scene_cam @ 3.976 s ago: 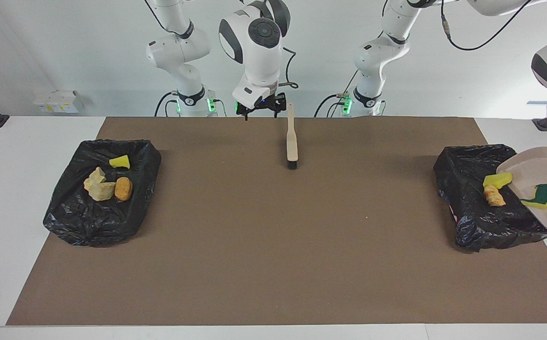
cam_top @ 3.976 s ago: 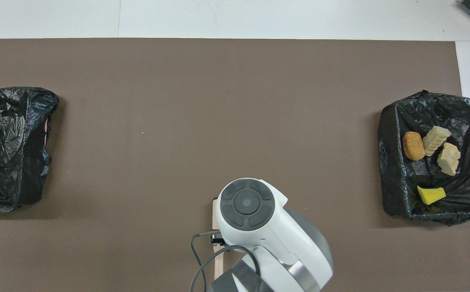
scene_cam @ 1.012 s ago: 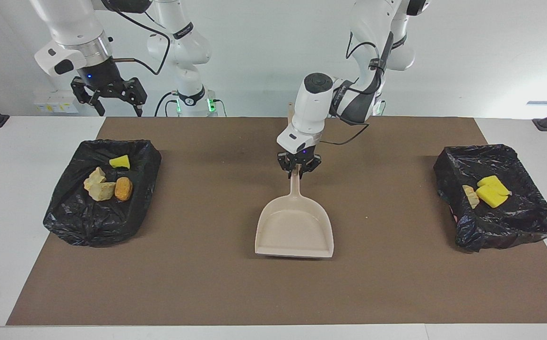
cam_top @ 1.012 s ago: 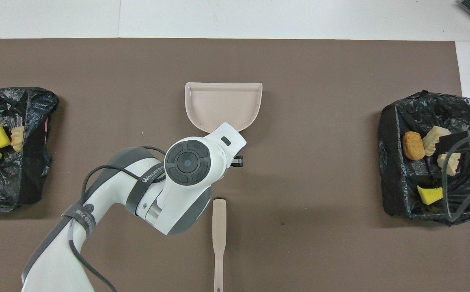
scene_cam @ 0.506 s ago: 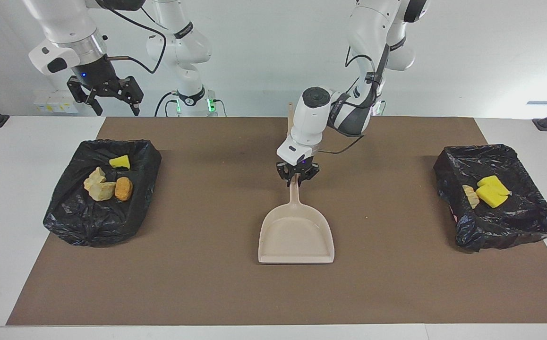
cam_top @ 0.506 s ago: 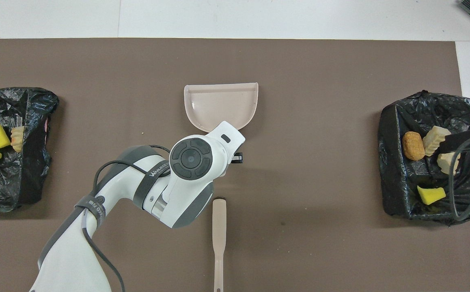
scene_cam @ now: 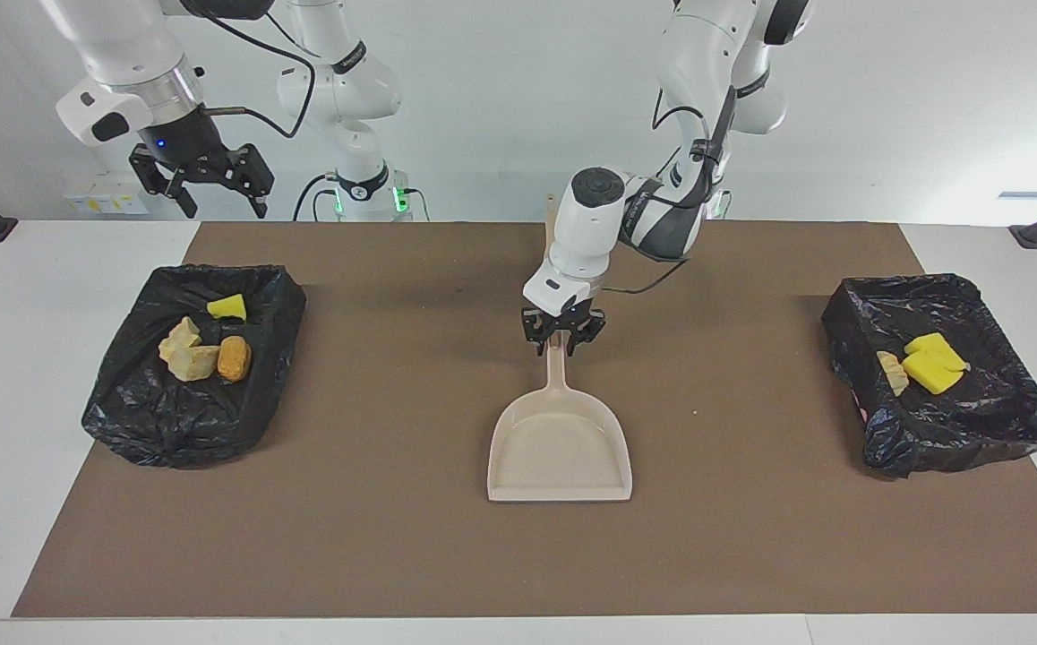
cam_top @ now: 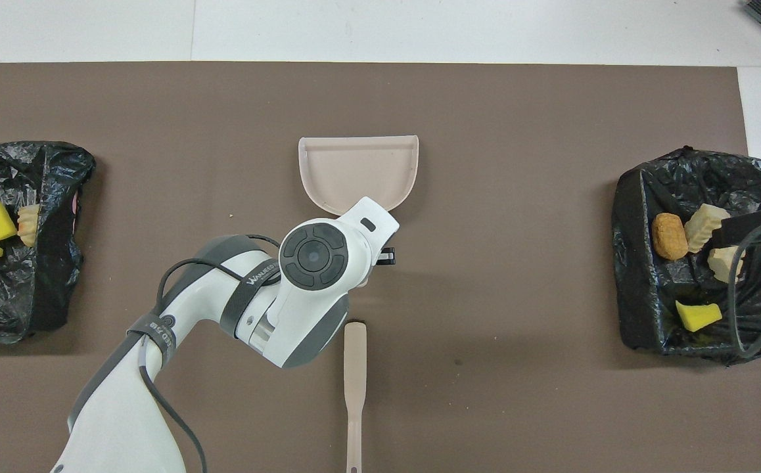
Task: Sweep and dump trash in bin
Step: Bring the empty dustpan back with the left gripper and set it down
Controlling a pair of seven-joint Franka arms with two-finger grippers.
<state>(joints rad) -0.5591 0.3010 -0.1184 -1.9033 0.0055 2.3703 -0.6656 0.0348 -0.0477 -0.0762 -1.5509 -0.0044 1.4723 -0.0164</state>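
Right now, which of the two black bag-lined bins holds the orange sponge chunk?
The black bag-lined bin at the right arm's end holds the orange sponge chunk; the other bin has only yellow and tan pieces.
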